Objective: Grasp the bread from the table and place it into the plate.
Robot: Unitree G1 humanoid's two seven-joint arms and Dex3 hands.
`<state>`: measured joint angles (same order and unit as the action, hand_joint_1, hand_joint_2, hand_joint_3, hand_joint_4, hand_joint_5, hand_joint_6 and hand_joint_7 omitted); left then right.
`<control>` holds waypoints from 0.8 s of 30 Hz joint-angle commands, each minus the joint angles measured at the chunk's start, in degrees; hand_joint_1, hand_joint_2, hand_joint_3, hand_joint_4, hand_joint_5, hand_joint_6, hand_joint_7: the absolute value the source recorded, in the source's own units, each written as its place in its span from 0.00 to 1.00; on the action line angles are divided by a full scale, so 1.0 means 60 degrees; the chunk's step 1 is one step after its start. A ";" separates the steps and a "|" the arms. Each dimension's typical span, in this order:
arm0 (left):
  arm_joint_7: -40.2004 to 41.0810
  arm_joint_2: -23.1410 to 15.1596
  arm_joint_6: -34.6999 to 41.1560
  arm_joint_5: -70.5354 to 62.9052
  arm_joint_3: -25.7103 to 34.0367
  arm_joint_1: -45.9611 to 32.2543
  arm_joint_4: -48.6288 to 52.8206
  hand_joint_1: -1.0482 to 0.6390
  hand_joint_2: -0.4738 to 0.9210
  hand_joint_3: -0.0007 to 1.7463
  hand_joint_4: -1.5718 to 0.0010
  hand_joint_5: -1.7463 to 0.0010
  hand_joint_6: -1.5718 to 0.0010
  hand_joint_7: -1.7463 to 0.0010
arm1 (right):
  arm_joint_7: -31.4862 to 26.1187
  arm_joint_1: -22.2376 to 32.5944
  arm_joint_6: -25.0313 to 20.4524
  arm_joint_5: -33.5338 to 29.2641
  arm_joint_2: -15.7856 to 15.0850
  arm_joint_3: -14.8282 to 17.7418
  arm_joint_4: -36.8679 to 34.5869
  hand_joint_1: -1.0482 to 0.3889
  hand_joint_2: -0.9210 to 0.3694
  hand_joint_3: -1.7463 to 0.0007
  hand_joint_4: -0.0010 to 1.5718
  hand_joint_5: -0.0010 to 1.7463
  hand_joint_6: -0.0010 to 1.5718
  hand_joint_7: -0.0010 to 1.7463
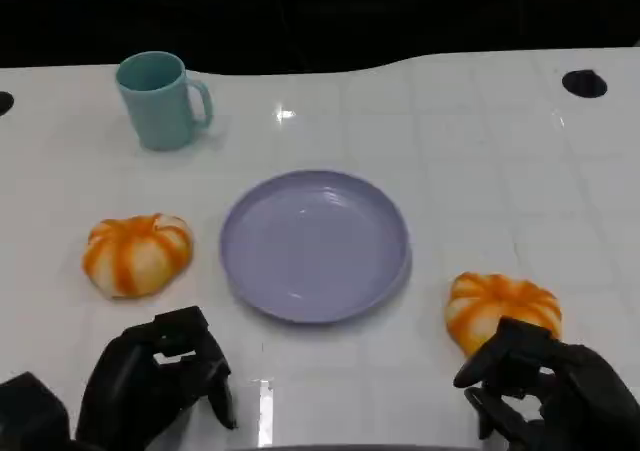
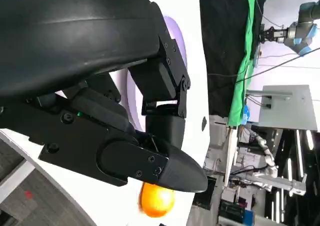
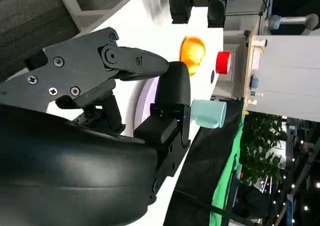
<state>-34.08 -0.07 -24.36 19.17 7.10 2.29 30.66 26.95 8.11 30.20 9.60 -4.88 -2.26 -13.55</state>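
We see two breads on the white table (image 1: 480, 161), both orange and white, shaped like a small pumpkin. One bread (image 1: 137, 253) lies to the left of the purple plate (image 1: 315, 244), the other bread (image 1: 502, 309) lies to its right, and the plate holds nothing yet. Our right hand (image 1: 545, 391) is just beside the right bread, almost touching its near edge, with fingers curled loosely and nothing in them. Our left hand (image 1: 155, 386) is near the left bread but clearly apart from it, also holding nothing, fingers half bent. So we judge the right hand is nearer to its bread (the bread lies directly ahead of it). The breads are round, with no clear long axis. A teal mug (image 1: 160, 100) stands far behind.
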 commanded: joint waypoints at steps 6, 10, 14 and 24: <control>0.0015 -0.0129 -0.0073 -0.0013 0.0088 0.0043 0.0019 0.08 1.00 0.05 0.24 0.19 0.32 0.31 | 0.0181 -0.0116 0.0489 0.0378 0.0004 0.0118 -0.0099 0.49 0.05 0.78 0.38 0.89 0.39 0.50; 0.0021 -0.0125 -0.0098 -0.0028 0.0081 0.0038 0.0015 0.08 1.00 0.05 0.23 0.19 0.32 0.31 | 0.0369 -0.0146 0.0464 0.0689 -0.0033 0.0151 0.0053 0.46 0.03 0.82 0.34 0.74 0.33 0.43; 0.0018 -0.0114 -0.0058 -0.0004 0.0080 0.0018 -0.0018 0.08 1.00 0.05 0.23 0.19 0.32 0.31 | 0.0368 -0.0295 0.1120 0.0376 -0.0222 0.0271 -0.0106 0.43 0.00 0.86 0.30 0.57 0.28 0.33; 0.0026 -0.0141 -0.0062 -0.0039 0.0068 0.0014 -0.0031 0.08 1.00 0.05 0.24 0.19 0.33 0.31 | -0.1022 -0.0344 0.1868 -0.1538 -0.0735 0.0604 0.0417 0.38 0.00 0.92 0.17 0.40 0.24 0.13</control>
<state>-34.08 -0.09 -24.36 19.16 7.11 2.31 30.67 22.86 6.63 39.12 2.54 -7.84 0.34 -11.78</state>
